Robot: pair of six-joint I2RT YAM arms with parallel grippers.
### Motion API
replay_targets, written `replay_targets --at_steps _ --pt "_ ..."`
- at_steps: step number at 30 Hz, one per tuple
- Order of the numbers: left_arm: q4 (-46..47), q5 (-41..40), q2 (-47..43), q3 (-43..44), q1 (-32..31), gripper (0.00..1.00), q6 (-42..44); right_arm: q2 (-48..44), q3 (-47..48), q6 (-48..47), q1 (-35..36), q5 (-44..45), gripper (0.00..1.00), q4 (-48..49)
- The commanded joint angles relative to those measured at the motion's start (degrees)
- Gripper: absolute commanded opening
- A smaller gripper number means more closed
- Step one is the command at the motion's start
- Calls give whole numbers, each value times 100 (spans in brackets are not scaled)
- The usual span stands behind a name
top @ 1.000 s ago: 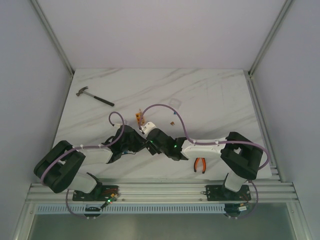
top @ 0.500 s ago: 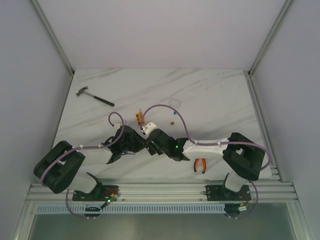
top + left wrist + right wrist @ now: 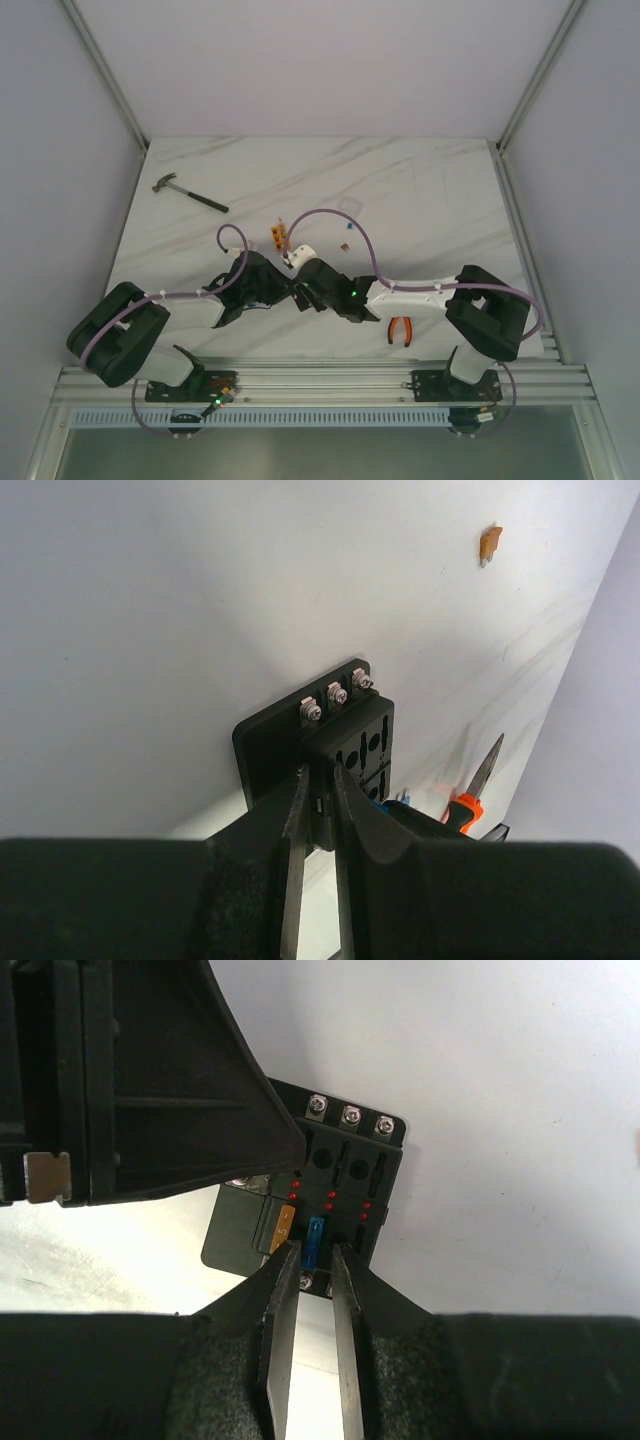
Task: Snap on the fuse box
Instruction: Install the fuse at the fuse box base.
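The fuse box [image 3: 345,730] is a small black square box with screws along one edge, lying on the white table. My left gripper [image 3: 320,780] is shut on its near edge. In the right wrist view the fuse box [image 3: 350,1165] shows red dots, an amber fuse [image 3: 283,1230] and a blue fuse [image 3: 316,1240] seated in its slots. My right gripper [image 3: 312,1255] stands narrowly open with a fingertip on each side of the blue fuse. In the top view both grippers, left [image 3: 276,286] and right [image 3: 294,282], meet at the middle and hide the box.
Orange-handled pliers [image 3: 401,330] lie near the front right, also seen in the left wrist view [image 3: 470,800]. A small orange block [image 3: 277,236] sits just behind the grippers. A hammer [image 3: 190,193] lies far left. A loose orange fuse [image 3: 488,543] lies on the table.
The right arm has shifted slightly away from the left gripper over the box. The left arm has held still.
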Motion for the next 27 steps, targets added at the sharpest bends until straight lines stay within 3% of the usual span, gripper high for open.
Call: replay_targets --at_steps 1,8,14,27 --pt "-473 -96 59 -154 35 23 47 -41 48 247 8 34 27 72" --pt "-462 -89 59 -149 35 23 38 -62 140 427 7 127 28 -54" --pt "-466 -80 59 -134 35 23 15 -165 271 590 -1 126 37 -151" --pt "-480 -133 -302 -141 -26 22 -151 -104 841 1053 -31 305 34 -1028"
